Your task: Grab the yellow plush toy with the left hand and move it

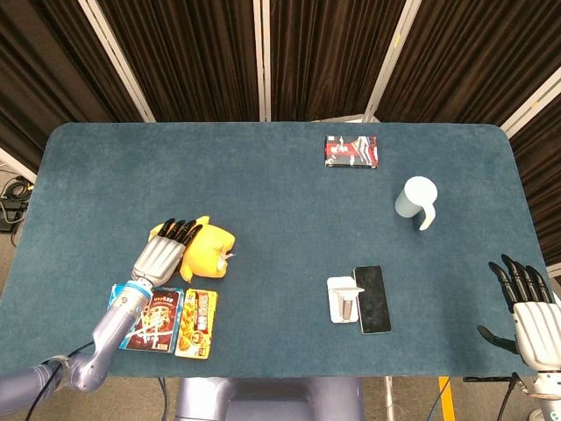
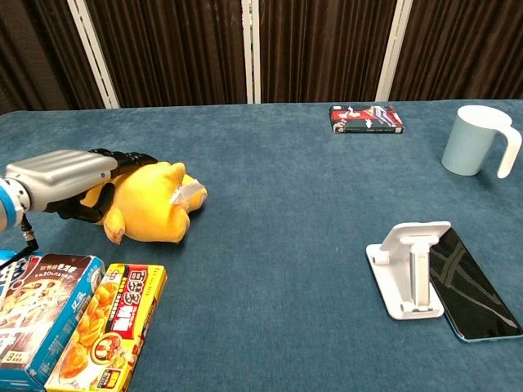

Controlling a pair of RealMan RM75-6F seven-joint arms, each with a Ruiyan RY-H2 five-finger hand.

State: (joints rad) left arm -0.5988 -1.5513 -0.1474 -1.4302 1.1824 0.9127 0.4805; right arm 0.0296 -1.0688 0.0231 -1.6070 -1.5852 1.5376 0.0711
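Note:
The yellow plush toy [image 1: 213,250] lies on its side on the blue table [image 1: 263,193], left of the middle. My left hand [image 1: 164,254] reaches over the toy's left half, its dark fingers stretched across the top. In the chest view the left hand [image 2: 61,175] covers the plush toy's [image 2: 155,208] back end, with the thumb low beside it; the fingers are not closed around it. At the lower right edge of the head view my right hand [image 1: 530,307] hovers off the table with fingers spread, holding nothing.
Two snack boxes, blue [image 1: 145,317] and yellow [image 1: 196,323], lie just in front of the toy. A white phone stand [image 1: 344,298] and a phone [image 1: 372,299] sit right of centre. A pale mug [image 1: 415,200] and a red box [image 1: 351,151] stand further back.

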